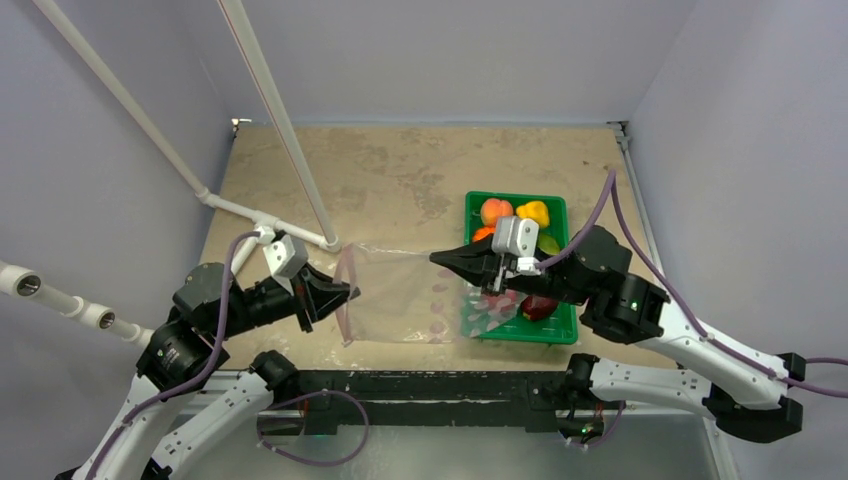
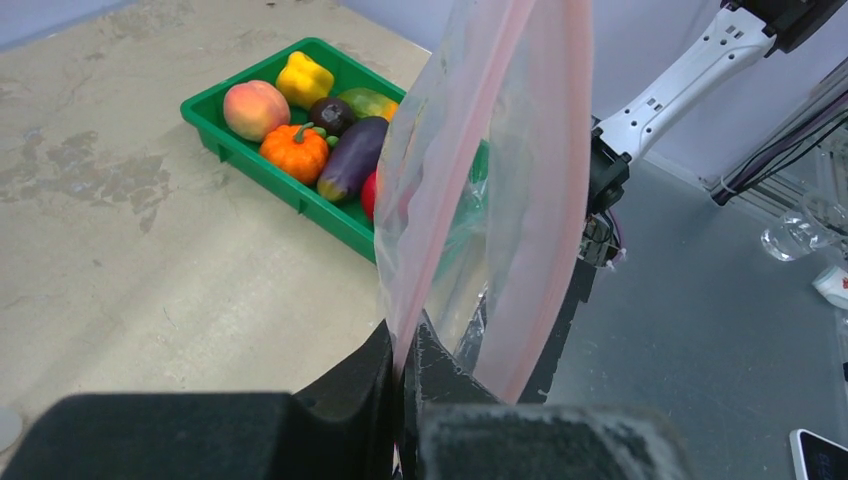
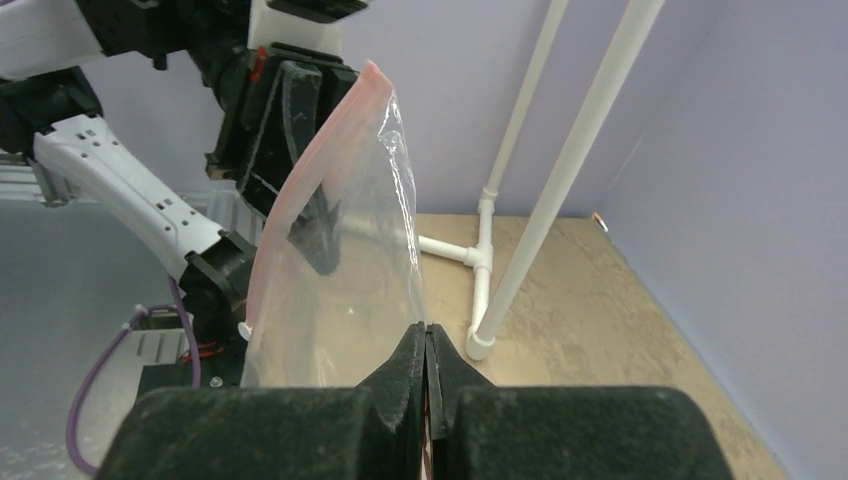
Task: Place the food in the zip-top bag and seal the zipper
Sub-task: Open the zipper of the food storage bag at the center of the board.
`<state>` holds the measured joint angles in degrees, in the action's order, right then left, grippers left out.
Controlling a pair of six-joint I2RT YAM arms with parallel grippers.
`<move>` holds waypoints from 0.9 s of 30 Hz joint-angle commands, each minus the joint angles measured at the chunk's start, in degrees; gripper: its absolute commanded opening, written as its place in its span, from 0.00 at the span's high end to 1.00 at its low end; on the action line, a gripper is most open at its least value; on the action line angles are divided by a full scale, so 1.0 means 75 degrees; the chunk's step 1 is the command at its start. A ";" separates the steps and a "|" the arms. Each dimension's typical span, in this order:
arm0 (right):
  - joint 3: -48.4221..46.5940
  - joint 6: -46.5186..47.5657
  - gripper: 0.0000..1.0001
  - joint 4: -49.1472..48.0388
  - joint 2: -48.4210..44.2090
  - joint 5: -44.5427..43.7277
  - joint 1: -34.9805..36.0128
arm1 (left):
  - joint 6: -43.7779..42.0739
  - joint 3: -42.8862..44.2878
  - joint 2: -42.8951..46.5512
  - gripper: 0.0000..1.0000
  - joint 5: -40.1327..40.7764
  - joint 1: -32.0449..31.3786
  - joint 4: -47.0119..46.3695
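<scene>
Zip-top bag (image 1: 400, 300) is pinched at the zipper (image 2: 545, 200) by the left hand (image 1: 348, 292) and at a clear edge by the right hand (image 1: 436, 258); food (image 2: 297, 152) is partly hidden behind it.

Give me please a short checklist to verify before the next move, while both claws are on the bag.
1. Left claw shut on the bag at its pink zipper edge: ok.
2. Right claw shut on the bag, away from the zipper: ok.
3. Bag mouth open: ok. The two zipper strips stand apart in the left wrist view.
4. Food inside the bag: not ok. It lies in the green tray.
5. One claw free to pick up food: not ok. Both are holding the bag.
6. Bag clear of the tray: cannot tell.
</scene>
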<state>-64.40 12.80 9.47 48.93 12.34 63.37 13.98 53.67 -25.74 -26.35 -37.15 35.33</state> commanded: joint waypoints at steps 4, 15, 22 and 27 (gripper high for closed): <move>0.0480 -0.0806 0.82 -0.0854 -0.0047 -0.0918 0.0023 | 0.0509 0.0456 -0.0215 1.00 0.0427 0.0003 -0.0497; 0.0643 -0.1947 0.37 -0.1704 -0.0126 -0.2352 0.0023 | 0.0588 0.1452 -0.0705 1.00 0.2482 0.0000 -0.0076; 0.0682 -0.3021 0.34 -0.2307 0.0114 -0.2392 0.0023 | 0.0748 0.2048 -0.1215 1.00 0.3650 0.0003 0.0241; 0.0207 -0.4208 0.32 -0.2562 0.0745 -0.1886 0.0023 | 0.1220 0.2058 -0.1616 1.00 0.4274 0.0007 0.0287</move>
<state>-59.53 -10.50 -5.21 50.89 -4.38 63.37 19.27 67.94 -35.09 -0.45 -37.15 36.58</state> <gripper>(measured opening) 0.684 0.003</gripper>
